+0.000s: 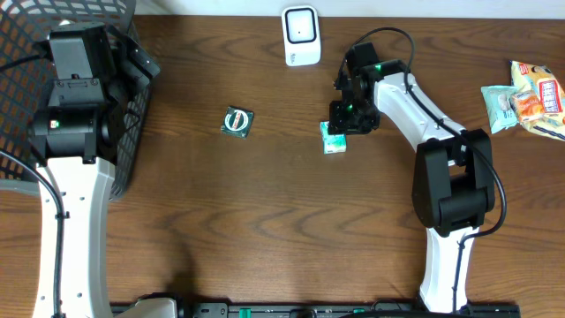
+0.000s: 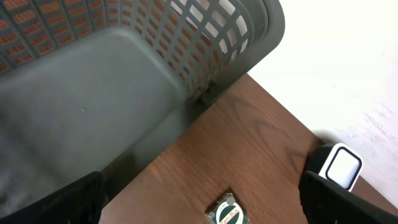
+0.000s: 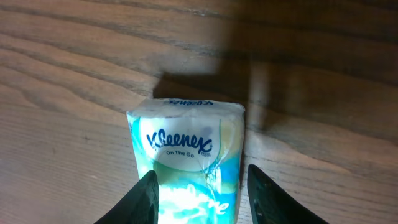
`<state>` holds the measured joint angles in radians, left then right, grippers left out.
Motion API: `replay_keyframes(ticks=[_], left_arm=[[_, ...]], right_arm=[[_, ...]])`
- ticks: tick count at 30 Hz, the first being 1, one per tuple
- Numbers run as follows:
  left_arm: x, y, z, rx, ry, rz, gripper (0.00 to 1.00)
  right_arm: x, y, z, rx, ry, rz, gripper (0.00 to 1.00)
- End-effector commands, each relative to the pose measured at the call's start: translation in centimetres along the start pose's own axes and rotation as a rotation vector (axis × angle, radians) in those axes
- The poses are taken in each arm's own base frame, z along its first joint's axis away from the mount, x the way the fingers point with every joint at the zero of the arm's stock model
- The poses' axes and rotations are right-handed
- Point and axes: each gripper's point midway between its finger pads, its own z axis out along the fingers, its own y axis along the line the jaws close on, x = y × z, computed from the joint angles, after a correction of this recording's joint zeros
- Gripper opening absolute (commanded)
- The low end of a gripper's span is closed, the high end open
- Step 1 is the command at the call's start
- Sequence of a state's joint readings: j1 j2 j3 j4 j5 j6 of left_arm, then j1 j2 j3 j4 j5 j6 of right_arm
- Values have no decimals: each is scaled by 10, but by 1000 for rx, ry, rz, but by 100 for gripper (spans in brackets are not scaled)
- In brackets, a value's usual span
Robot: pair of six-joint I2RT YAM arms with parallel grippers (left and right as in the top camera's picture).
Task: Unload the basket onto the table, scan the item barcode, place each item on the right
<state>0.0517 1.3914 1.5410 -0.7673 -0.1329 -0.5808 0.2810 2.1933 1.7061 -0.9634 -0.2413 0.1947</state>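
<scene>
wooden table (image 1: 282, 221) bears a kleenex pack (image 3: 186, 149) straddled by the right hand (image 3: 200, 180), grip unclear; left hand (image 2: 200, 186) apart.

Grey basket (image 2: 205, 37), green pkt (image 2: 227, 213), white scanner (image 2: 341, 166)

The desk (image 1: 265, 203) is brown wood grain with a dull, smooth finish. On it, the tissue pack (image 3: 186, 155) wears shiny, crinkled plastic film. The basket (image 2: 124, 74) is matt grey plastic lattice; the scanner (image 1: 301, 35), smooth white plastic.
</scene>
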Motion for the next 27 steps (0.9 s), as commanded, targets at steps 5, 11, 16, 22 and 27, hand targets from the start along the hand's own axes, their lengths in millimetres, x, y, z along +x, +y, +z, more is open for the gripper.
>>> replay_keyframes(ticks=[5,11,16,22,27], left_arm=[[-2,2,-2,-2,-6,-15,98],[-2,2,-2,-2,-6,-15,98],[-2,2,-2,-2,-6,-15,98],[-2,2,-2,-2,-6,-15,98],[-2,2,-2,-2,-6,-15,98]], right_arm=[[2,10,-3,5,-14,-9,40],[5,12,3,11,0,-17,40],[9,9,9,16,21,-12,40],[14,5,14,30,36,-8,35],[18,1,21,40,41,-6,29]])
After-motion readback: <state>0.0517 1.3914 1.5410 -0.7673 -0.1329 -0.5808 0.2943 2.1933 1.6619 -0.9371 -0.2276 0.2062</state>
